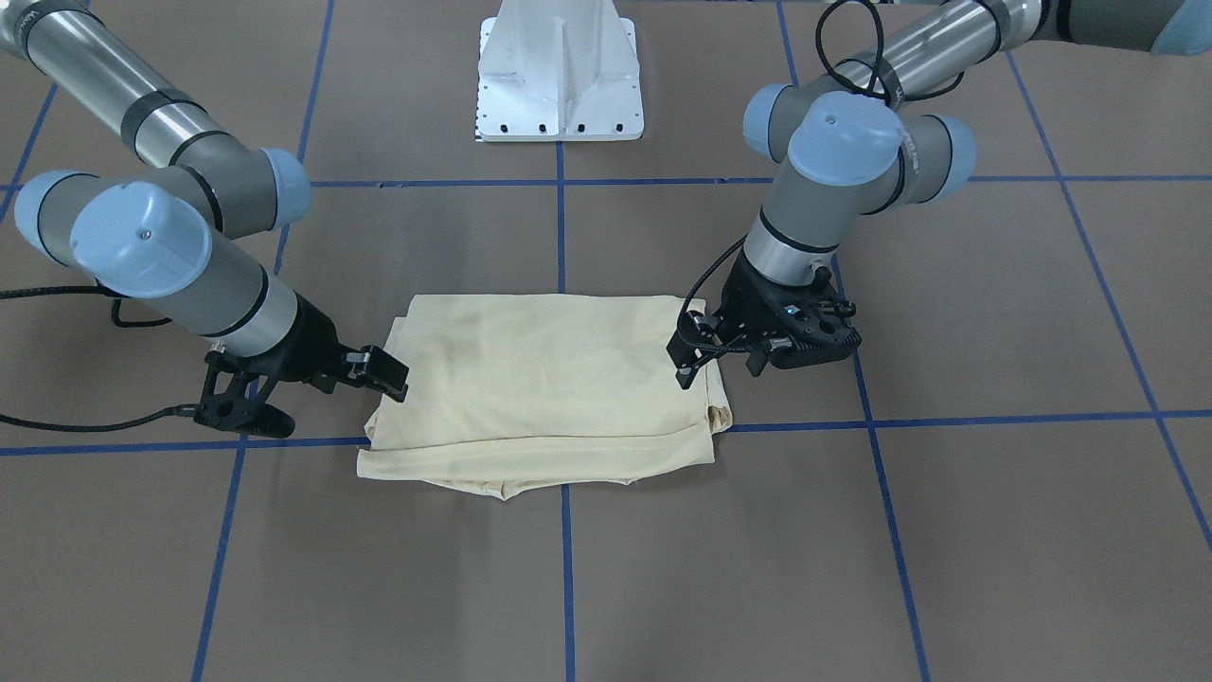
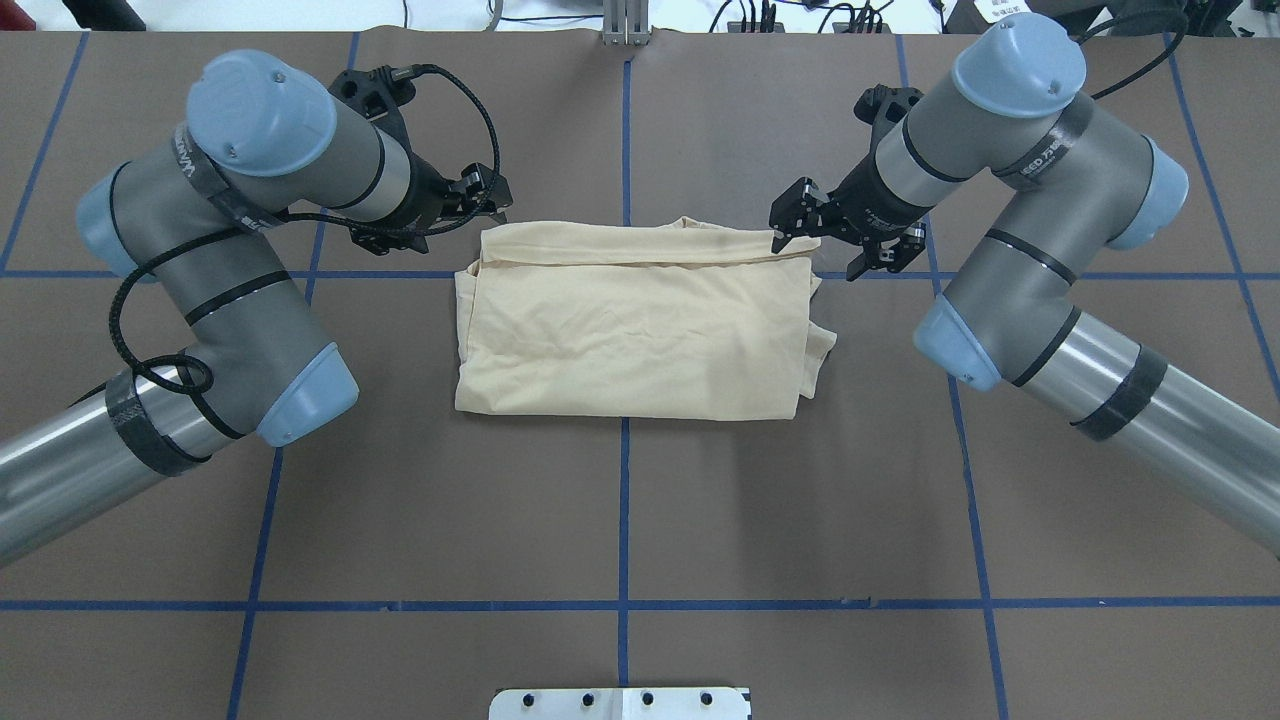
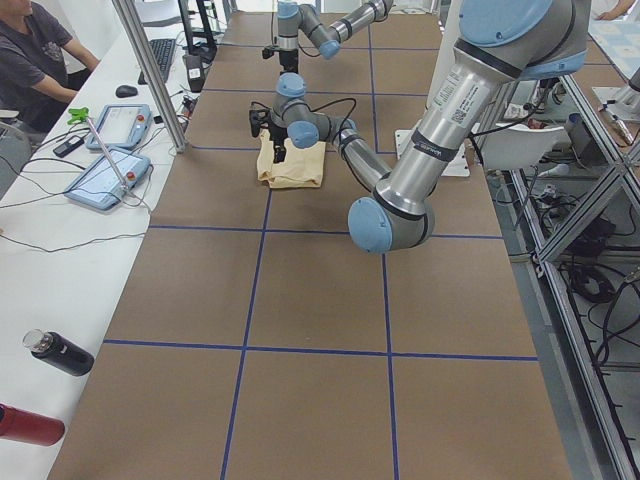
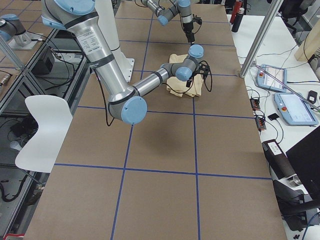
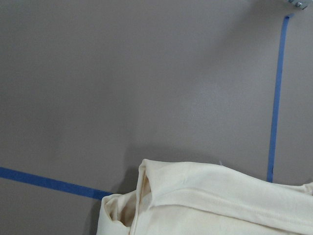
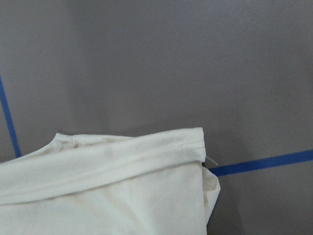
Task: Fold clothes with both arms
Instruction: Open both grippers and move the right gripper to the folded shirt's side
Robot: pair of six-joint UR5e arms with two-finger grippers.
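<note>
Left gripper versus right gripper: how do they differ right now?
The left gripper sits clear of the shirt at its far corner in the overhead view; the right gripper overlaps its corner there. The left gripper's jaws look spread in the front view; the right gripper's are hard to read. Both hover by its far edge, neither visibly holding cloth.

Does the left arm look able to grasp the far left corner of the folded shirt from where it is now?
Probably yes. The left gripper is right beside that corner of the cream shirt, it appears open, and nothing lies between the two.
</note>
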